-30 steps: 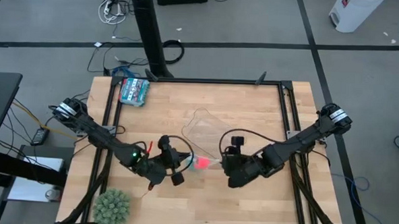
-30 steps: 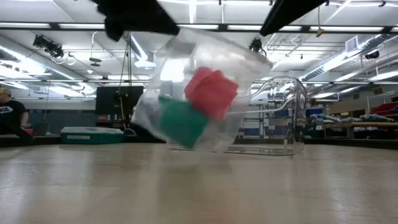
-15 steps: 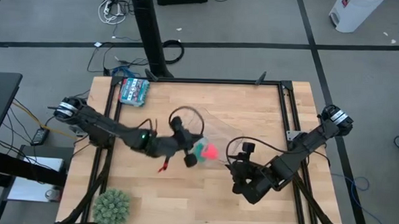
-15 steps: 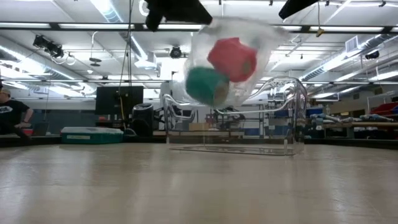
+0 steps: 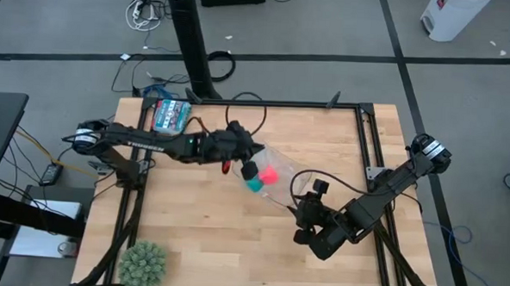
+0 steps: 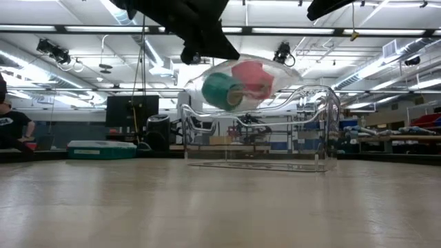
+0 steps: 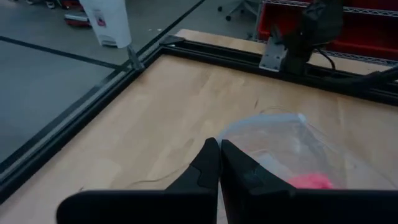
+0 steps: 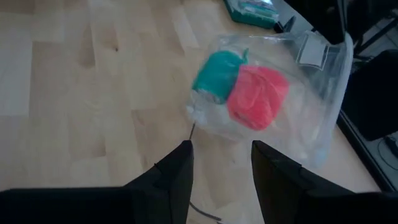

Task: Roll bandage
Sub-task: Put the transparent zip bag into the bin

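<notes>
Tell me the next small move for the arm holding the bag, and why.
Probably lower the clear bag to the table. The left gripper is shut on it and holds it in the air, with the bandage and a teal roll inside. The right gripper waits open nearby.

Teal roll point(image 5: 254, 183) in clear bag point(image 5: 279, 174); plant point(image 5: 143, 263) at table corner.

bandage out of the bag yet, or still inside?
Still inside. The pink-red bandage sits as a roll beside the teal roll within the clear plastic bag, which the left gripper holds up off the table.
</notes>
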You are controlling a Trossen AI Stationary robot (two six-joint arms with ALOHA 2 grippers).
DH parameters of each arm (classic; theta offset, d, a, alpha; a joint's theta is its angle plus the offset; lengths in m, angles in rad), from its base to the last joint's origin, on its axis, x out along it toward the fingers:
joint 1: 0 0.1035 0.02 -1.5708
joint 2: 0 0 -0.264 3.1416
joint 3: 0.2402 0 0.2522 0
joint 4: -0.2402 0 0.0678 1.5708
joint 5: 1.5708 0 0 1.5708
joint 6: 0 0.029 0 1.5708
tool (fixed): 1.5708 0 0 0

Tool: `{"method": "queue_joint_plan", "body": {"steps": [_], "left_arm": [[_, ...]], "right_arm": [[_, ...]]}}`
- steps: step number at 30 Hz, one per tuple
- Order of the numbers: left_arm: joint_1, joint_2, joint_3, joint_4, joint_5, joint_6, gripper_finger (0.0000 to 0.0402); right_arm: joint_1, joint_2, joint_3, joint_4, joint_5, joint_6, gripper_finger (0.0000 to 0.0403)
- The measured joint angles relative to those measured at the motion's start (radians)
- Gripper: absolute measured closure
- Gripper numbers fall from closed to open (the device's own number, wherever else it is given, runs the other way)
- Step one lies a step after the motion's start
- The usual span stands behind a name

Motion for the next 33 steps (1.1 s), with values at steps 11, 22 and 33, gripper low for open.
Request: {"method": "queue_joint_plan", "body": {"steps": [11,22,33], "left_arm": [[0.095,0.134,0.003,0.100,0.176,-0.009,0.0392],[0.124,0.152,0.002,0.118,0.321,-0.034,0.0392],[0.123,0.073,0.142,-0.161,0.495,-0.050,0.0392]], "right_arm": [[-0.014,0.000,0.000,-0.002,0.029,-0.001,0.0251],[-0.018,0.000,0.000,-0.085,0.021,0.055,0.0251],[-0.018,0.001,0.000,-0.132,0.021,0.110,0.0251]]}}
